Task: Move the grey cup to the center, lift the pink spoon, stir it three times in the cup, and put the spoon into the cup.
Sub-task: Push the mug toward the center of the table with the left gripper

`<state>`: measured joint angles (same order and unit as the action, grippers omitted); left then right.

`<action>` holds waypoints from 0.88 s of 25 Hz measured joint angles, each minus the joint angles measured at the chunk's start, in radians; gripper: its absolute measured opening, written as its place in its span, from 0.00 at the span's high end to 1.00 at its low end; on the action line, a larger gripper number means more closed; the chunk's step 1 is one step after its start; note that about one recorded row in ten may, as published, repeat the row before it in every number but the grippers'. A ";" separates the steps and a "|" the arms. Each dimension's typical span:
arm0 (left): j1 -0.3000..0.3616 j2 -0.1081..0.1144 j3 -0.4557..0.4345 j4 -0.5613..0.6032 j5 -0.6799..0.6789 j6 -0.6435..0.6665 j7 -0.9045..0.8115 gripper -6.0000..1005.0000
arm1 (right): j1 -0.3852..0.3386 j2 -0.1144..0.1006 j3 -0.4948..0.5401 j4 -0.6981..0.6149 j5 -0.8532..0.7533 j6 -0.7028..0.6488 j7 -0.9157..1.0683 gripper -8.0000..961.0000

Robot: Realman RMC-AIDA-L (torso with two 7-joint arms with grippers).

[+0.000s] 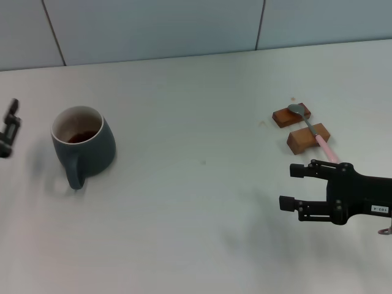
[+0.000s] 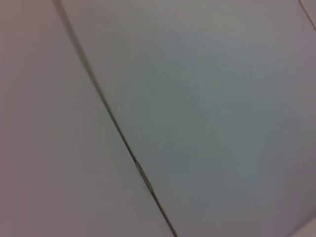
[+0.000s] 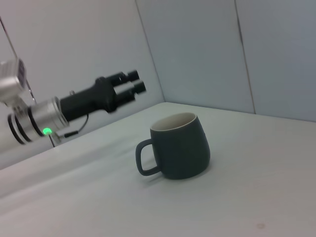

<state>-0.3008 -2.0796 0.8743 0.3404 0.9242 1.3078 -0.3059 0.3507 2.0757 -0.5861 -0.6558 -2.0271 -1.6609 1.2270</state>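
— What is seen behind the work surface?

— A pale grey-blue panelled wall (image 1: 153, 27) is seen along the top of the frame, divided by thin dark seams (image 1: 54, 32).

— And below it?

— A white table (image 1: 184, 202) is spread over the rest of the frame. Soft shadows are cast on it in the lower right. The light is even, and no strong glare is produced.

A small white label (image 1: 380, 209) sits on the black body of the right tool (image 1: 293, 185), at the lower right of the head view. It carries a short line of dark characters, seen upside down and too small to read with certainty. No other text shows anywhere.
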 joint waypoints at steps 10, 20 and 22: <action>-0.218 0.000 -0.079 -0.520 -0.241 -0.018 0.776 0.61 | 0.002 0.000 0.013 -0.003 0.001 -0.027 0.009 0.16; -0.262 0.000 -0.201 -0.615 -0.101 -0.040 0.858 0.98 | 0.003 0.000 0.012 -0.004 0.001 -0.028 0.012 0.16; -0.272 0.000 -0.281 -0.639 -0.002 -0.048 0.857 0.99 | 0.001 0.000 0.012 -0.004 0.001 -0.028 0.012 0.16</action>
<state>-0.5723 -2.0800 0.5937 -0.2991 0.9219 1.2601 0.5512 0.3519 2.0754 -0.5737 -0.6596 -2.0262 -1.6890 1.2390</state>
